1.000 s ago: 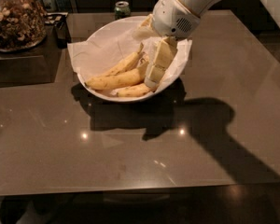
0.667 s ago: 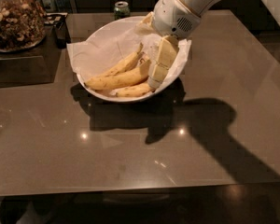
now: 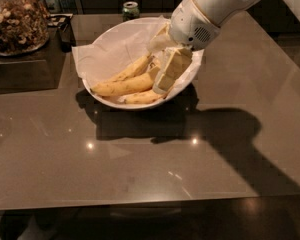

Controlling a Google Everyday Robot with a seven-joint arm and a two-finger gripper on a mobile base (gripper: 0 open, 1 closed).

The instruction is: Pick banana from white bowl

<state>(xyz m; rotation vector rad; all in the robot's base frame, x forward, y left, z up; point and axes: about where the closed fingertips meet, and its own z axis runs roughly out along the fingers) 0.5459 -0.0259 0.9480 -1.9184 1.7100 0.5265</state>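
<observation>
In the camera view, the white bowl (image 3: 136,105) sits on the desk (image 3: 140,174) toward the far edge, somewhat nearer the left corner than the right. Crinkled white paper (image 3: 97,59) lines it and sticks out past the rim, most likely to keep the fruit off the bowl itself. Three yellow bananas lie inside, fanned across the near half of the bowl. The banana (image 3: 121,86) we want is the long, slim one in the middle, lying roughly parallel to the near edge with one end under the arm.

The tool (image 3: 161,82) reaches down into the bowl's right side from above, angled toward the left. It is right at the bananas' right ends, a sensible place to take a curved fruit without disturbing the paper. It is still well open, and does not have hold of anything. We judge the task to be at the grasping step, with the banana not yet lifted out.

A glass jar of nuts (image 3: 17,19) stands by the far left corner, and a small green can (image 3: 130,9) stands at the far edge behind the bowl. Both are well apart from the tool.
</observation>
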